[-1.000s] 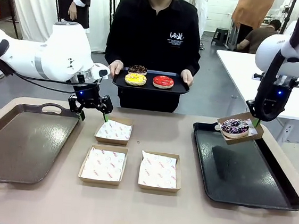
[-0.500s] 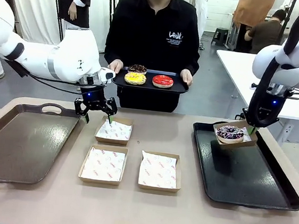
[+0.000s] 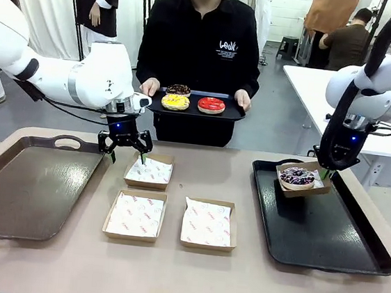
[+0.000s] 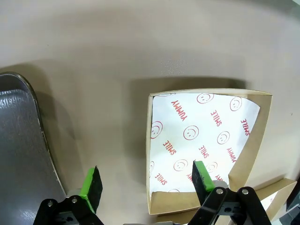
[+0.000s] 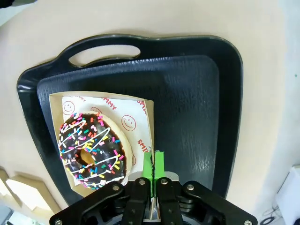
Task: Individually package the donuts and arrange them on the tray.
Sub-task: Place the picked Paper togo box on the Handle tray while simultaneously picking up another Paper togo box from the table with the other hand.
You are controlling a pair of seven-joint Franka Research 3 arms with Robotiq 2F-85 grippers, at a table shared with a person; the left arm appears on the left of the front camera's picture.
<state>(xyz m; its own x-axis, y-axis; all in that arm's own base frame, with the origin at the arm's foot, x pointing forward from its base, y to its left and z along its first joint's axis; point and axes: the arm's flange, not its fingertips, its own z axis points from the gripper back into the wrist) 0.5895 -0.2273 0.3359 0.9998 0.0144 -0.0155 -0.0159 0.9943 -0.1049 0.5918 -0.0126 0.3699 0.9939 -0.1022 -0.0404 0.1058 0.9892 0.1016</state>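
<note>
Over the far end of the black tray [image 3: 326, 237], the right gripper [image 5: 153, 161] is pinching shut on the edge of a cardboard box [image 5: 143, 110] carrying the sprinkled donut [image 5: 91, 147]. Across the table, the left gripper [image 4: 145, 183] is hanging released, straddling one wall of an empty box [image 4: 201, 136] beside the brown tray [image 4: 18, 154], while a person is holding a small tray [image 3: 234, 113] bearing the yellow donut [image 3: 176, 102], red donut [image 3: 211, 105] and chocolate donut [image 3: 179, 89]. Right wrist view is resolving that pinch, which is also showing below the gripper body in the front view.

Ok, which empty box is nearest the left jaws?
The far box, alone nearest the person; the other two lie side by side in the near row.
</note>
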